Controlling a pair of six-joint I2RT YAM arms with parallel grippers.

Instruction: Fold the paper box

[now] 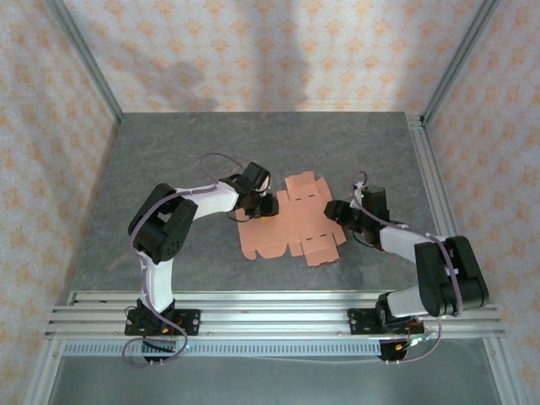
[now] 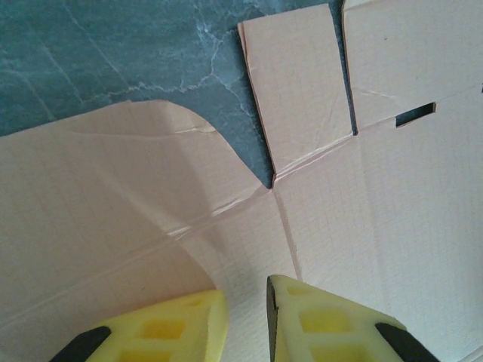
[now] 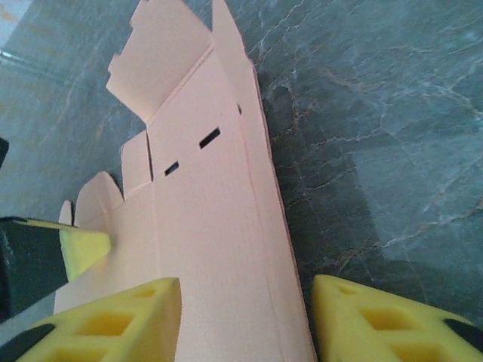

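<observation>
The left end effector (image 2: 246, 291), almost closed and maybe gripping, keeps the paper box (image 1: 291, 224) down so the open, empty right end effector (image 3: 247, 283) can fold its edge.

Top view: left claw (image 1: 266, 202) covers left-centre of paper box (image 1: 291, 228); right claw (image 1: 332, 209) sits over box's right edge. Both claw gaps too small to read.
Left wrist: box cut off L, R and bottom; fingers (image 2: 332, 324) cropped at bottom; pinch on box unclear.
Right wrist: box runs off bottom, far flap clipped at top; fingers (image 3: 113, 324) cropped at bottom; contact w/ box unclear.
</observation>
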